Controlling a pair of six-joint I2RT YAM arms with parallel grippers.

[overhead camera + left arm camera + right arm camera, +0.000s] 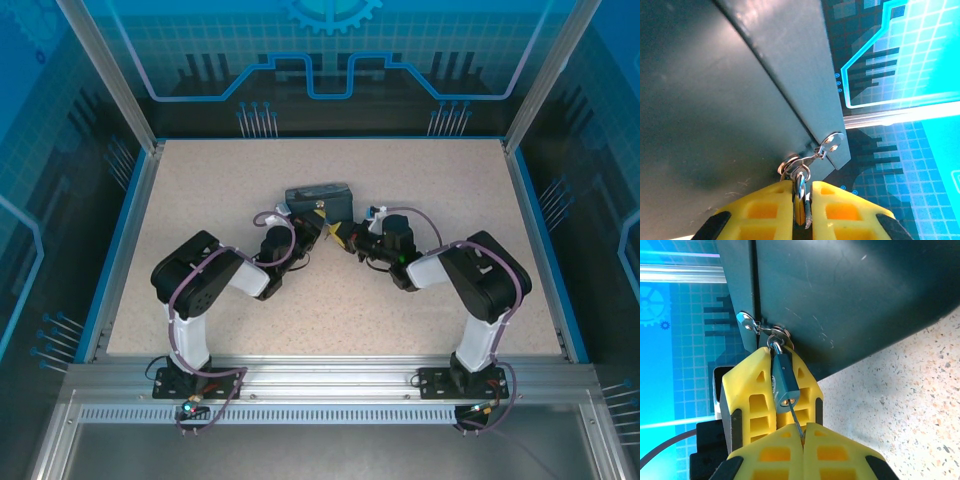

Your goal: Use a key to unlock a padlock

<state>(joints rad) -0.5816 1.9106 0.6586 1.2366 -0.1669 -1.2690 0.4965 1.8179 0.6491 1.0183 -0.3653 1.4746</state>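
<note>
The padlock (784,382) hangs from the hasp (746,320) of the tin (850,300), the left gripper (801,189) closed on it — the right gripper (803,432) pinches the key (797,423) (tip at the keyhole). Speckled tabletop (910,405) under the tin, blue walls (330,60) behind.

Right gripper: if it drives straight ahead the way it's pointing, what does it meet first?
The padlock, held by the left gripper: the key in the right gripper points at its keyhole, tip apparently touching.

No readable text — backdrop (330,60) bears graphics (gears, grids).
</note>
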